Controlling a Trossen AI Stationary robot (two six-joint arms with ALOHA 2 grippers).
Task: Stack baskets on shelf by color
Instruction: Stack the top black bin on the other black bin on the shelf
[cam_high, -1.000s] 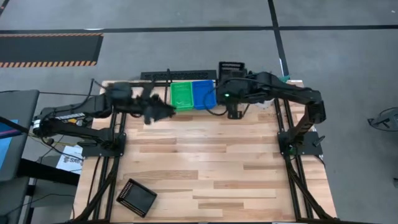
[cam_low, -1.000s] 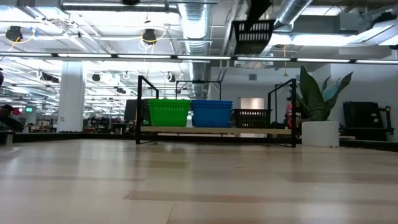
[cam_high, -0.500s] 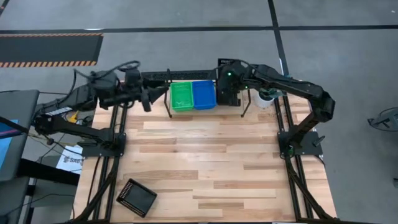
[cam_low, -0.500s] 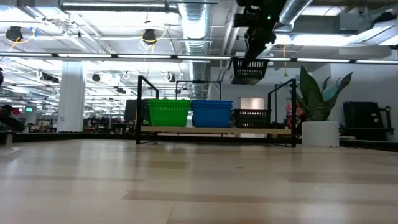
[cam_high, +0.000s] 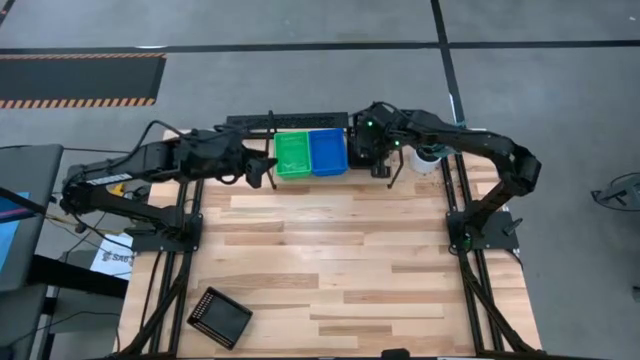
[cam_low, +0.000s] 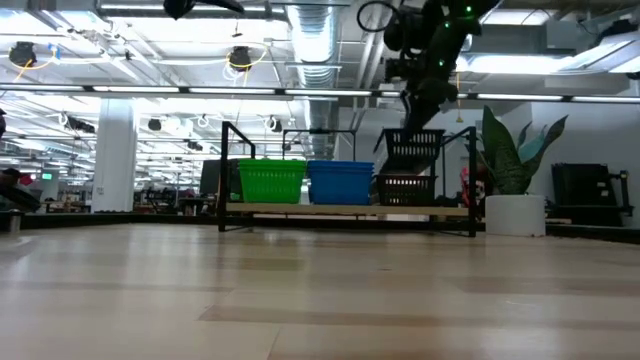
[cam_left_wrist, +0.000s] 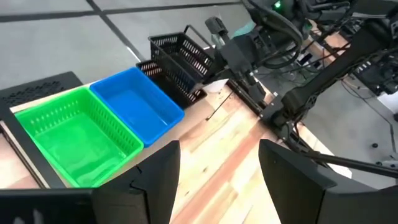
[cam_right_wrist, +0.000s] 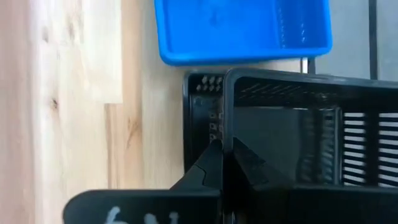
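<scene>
The black shelf (cam_low: 350, 208) stands at the table's far edge. It bears a green basket stack (cam_high: 292, 154) (cam_low: 272, 181), a blue stack (cam_high: 327, 150) (cam_low: 340, 181) and one black basket (cam_low: 405, 188) at its right end. My right gripper (cam_low: 425, 95) (cam_right_wrist: 227, 163), over that right end, is shut on a second black basket (cam_low: 412, 146) (cam_left_wrist: 180, 53). My left gripper (cam_high: 252, 166) (cam_left_wrist: 221, 180) hovers open by the shelf's left end. A third black basket (cam_high: 220, 317) rests flat on the table's near left corner. My right gripper pinches the upper rim of one wall (cam_right_wrist: 227, 134) of the black basket, one finger inside and one outside. The fingers come from above, pointing down. The basket hangs tilted just over the black basket on the shelf; whether the two touch, I cannot tell.
A white pot (cam_high: 430, 156) (cam_low: 515, 214) with a plant stands right of the shelf, close to my right arm. The shelf's upright posts (cam_low: 473, 180) rise beside the held basket. Bare wood (cam_high: 340, 260) stretches from the shelf to the near edge.
My right gripper has come down toward the shelf's right end, bringing the black basket from high above to just over the black one there; the basket now hangs tilted. My left arm swung up and back, then returned to the shelf's left end.
</scene>
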